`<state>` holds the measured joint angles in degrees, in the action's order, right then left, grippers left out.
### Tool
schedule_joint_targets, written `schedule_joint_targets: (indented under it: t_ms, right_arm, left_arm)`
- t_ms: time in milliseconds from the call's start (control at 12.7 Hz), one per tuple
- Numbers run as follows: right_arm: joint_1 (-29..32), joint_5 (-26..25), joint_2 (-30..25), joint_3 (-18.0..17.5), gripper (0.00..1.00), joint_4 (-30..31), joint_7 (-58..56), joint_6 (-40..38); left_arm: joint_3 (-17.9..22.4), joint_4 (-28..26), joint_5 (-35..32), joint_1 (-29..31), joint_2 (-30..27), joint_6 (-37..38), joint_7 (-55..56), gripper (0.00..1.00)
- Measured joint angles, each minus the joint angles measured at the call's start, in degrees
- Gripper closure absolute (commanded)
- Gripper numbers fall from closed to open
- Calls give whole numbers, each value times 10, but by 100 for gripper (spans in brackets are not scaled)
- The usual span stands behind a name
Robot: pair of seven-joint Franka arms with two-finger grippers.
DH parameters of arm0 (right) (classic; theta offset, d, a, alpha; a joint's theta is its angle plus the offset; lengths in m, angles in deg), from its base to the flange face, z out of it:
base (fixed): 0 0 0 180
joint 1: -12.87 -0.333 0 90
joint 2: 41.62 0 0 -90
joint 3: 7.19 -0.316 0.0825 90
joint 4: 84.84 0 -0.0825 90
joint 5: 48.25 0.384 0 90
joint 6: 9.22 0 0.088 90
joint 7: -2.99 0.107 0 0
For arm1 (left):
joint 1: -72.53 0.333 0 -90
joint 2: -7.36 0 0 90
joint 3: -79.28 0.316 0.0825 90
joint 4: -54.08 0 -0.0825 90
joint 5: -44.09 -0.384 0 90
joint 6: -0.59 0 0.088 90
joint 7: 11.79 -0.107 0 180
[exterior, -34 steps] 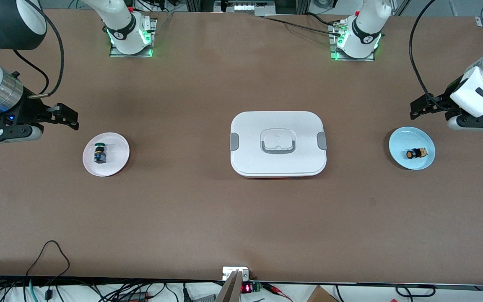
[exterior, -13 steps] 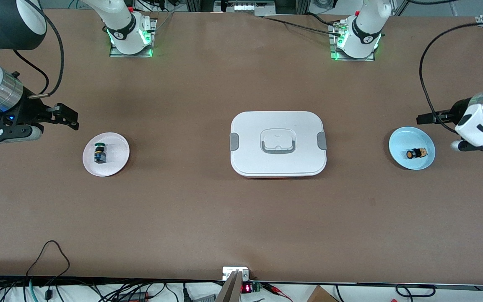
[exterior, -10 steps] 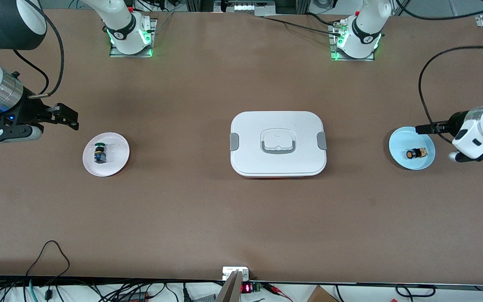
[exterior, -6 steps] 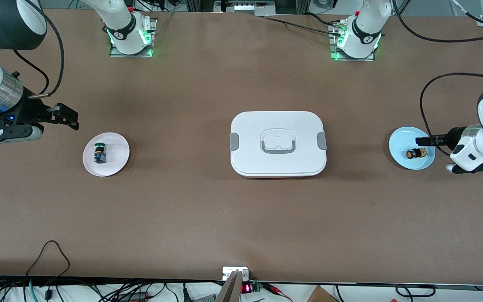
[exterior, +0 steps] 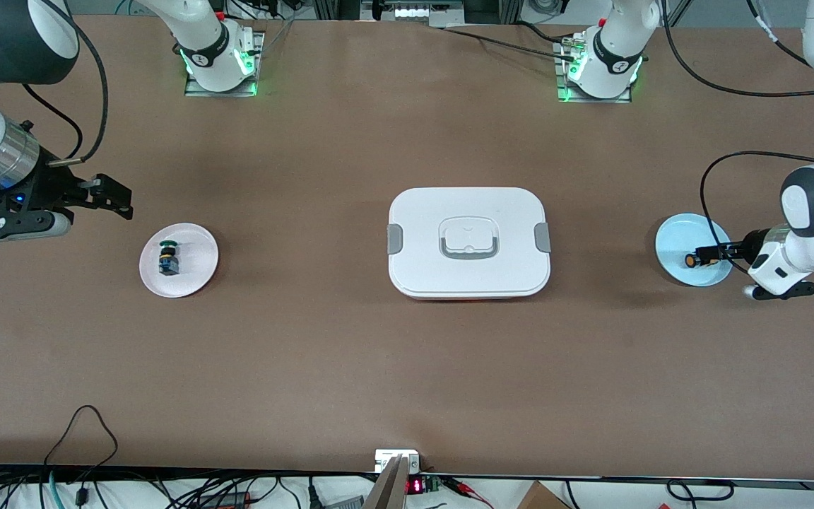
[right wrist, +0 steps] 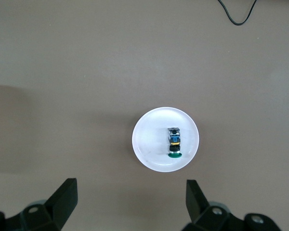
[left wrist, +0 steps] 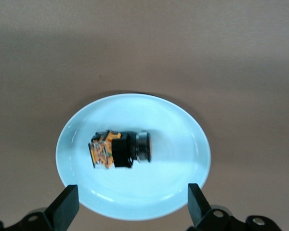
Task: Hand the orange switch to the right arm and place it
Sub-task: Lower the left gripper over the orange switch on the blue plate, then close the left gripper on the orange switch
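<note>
The orange switch (exterior: 692,260) lies on its side on a light blue plate (exterior: 675,240) at the left arm's end of the table. My left gripper (exterior: 714,252) hangs low over that plate, open, with the switch just ahead of its fingertips. In the left wrist view the switch (left wrist: 119,149) lies on the plate (left wrist: 183,144) a little ahead of the gripper (left wrist: 133,207), and nothing sits between the two black fingers (left wrist: 66,206). My right gripper (exterior: 114,198) waits open in the air beside the white plate (exterior: 195,272), toward the right arm's end.
A white lidded box (exterior: 469,242) with grey clips stands in the middle of the table. The white plate (right wrist: 149,144) carries a green-capped switch (right wrist: 173,143). Cables (exterior: 82,438) trail along the table edge nearest the front camera.
My left arm has come down and swung in over the blue plate, bringing its open fingers up to the orange switch. The right arm has not moved.
</note>
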<state>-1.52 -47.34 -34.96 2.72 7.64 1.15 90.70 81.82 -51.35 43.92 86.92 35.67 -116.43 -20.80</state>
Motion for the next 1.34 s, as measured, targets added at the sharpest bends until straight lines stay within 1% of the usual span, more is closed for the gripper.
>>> schedule_joint_targets:
  t_ms: [157,550,707,785,864,1178,1257,1335]
  right_arm:
    - [0,0,0,0,0,0,0,0]
    - [0,0,0,0,0,0,0,3]
    - [0,0,0,0,0,0,0,3]
    - [0,0,0,0,0,0,0,3]
    - [0,0,0,0,0,0,0,3]
    - [0,0,0,-1,0,0,0,4]
    - [0,0,0,-1,0,0,0,4]
    - [0,0,0,-1,0,0,0,4]
  left_arm:
    - [0,-3,0,6,19,-28,-13,2]
    - [0,-11,0,15,42,-52,-19,4]
    - [-1,-12,0,15,47,-53,-19,8]
    - [-1,-12,0,15,50,-53,-19,14]
    - [-1,-12,0,15,52,-53,-19,24]
    - [-1,-12,0,17,58,-53,-19,51]
    - [-1,-11,0,17,58,-53,-19,55]
    - [-2,-11,0,17,58,-53,-19,56]
